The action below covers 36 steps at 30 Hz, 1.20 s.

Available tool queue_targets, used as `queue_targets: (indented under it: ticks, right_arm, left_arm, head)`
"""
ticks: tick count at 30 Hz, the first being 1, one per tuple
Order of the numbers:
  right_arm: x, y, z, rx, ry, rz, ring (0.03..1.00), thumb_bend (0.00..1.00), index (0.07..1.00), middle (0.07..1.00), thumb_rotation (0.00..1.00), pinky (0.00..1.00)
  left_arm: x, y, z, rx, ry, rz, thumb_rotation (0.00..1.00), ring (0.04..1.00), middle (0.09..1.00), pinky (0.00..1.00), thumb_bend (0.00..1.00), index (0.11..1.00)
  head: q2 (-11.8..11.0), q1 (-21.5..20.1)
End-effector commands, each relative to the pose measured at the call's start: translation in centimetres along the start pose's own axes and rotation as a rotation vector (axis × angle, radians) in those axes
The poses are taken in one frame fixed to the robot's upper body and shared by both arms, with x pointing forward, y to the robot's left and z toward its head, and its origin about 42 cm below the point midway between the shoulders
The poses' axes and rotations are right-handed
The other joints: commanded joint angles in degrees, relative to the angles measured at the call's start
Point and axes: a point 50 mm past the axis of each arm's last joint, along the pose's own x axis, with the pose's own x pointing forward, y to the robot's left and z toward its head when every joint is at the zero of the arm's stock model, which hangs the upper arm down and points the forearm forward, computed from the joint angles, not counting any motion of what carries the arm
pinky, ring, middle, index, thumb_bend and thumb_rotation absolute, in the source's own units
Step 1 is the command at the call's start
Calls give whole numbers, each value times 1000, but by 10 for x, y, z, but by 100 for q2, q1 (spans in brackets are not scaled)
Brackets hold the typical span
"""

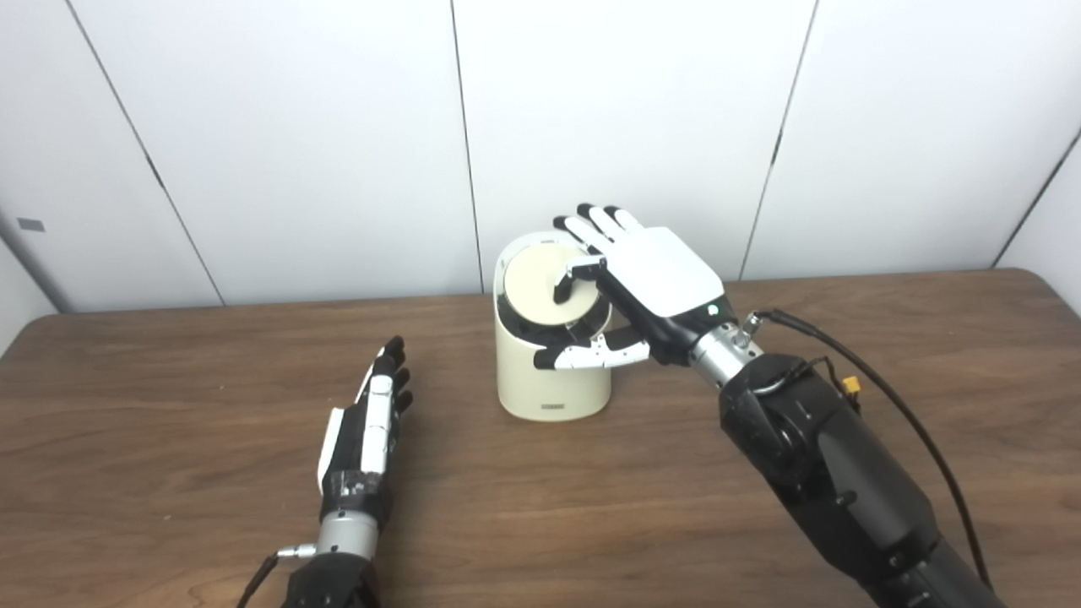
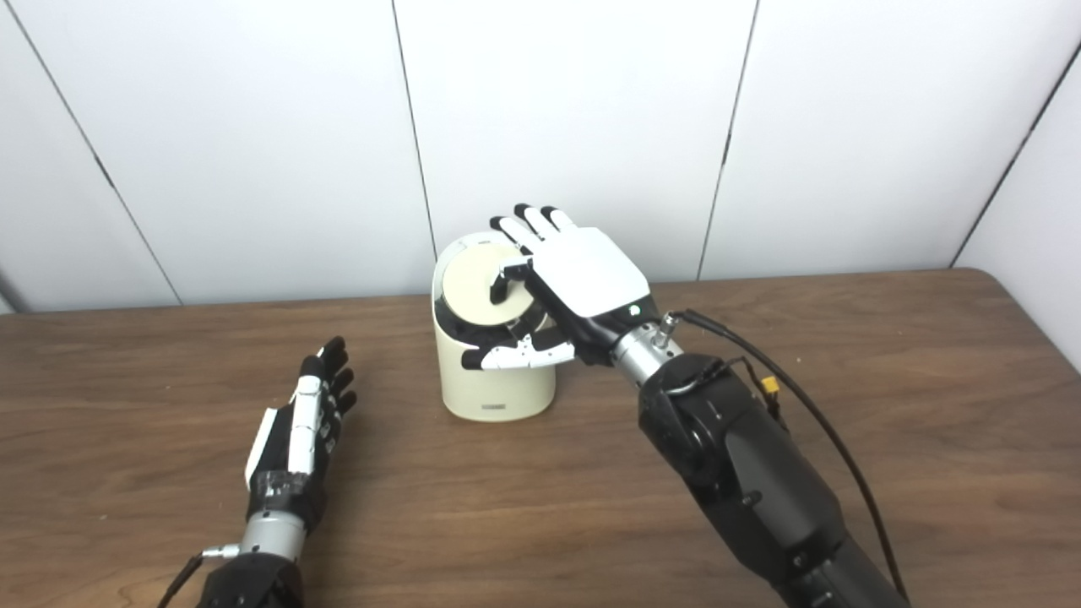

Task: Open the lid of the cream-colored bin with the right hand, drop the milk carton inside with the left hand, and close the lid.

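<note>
Resting nearest me, the left hand [image 1: 367, 426] lies on the wooden table [image 1: 211, 380], edge-on, fingers straight and apart, holding nothing. My right arm [image 1: 832, 473] reaches in from the lower right, a black cable [image 1: 912, 422] looping beside its wrist. Farther in, the cream-colored bin [image 1: 551, 363] stands upright near the table's middle, just beyond and right of the left hand. I see its round lid [image 1: 540, 283] tilted toward me inside a dark ring. The right hand [image 1: 642, 283] sits over the bin's right side, fingers spread, one fingertip on the lid, thumb across the front rim; it grips nothing. I cannot see the milk carton. White wall panels [image 1: 633, 127] stand behind.
</note>
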Motion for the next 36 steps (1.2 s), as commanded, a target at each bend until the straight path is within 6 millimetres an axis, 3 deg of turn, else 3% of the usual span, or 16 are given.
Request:
queue_targets:
  ticks: [1, 16, 30, 36]
  right_arm:
    - [1, -5, 3, -18, -26, 1, 1000, 605, 593, 959, 885, 1000]
    - [-4, 12, 8, -39, -12, 71, 1000, 634, 604, 977, 877, 1000]
    - [-6, 28, 9, -59, 11, 163, 1000, 640, 632, 982, 949, 1000]
    - [-5, 15, 8, -14, 11, 94, 1000, 629, 637, 972, 968, 1000]
  left_arm:
    - [7, -6, 20, -5, -94, -7, 992, 981, 985, 978, 610, 1000]
    - [6, -7, 21, -4, -94, -12, 974, 987, 993, 981, 627, 1000]
    - [7, -5, 23, -1, -105, -2, 963, 983, 985, 976, 612, 1000]
    - [7, -4, 22, 9, -96, -2, 976, 980, 981, 978, 605, 1000]
  head:
    - [31, -2]
    - [74, 17]
    - [55, 42]
    - [16, 31]
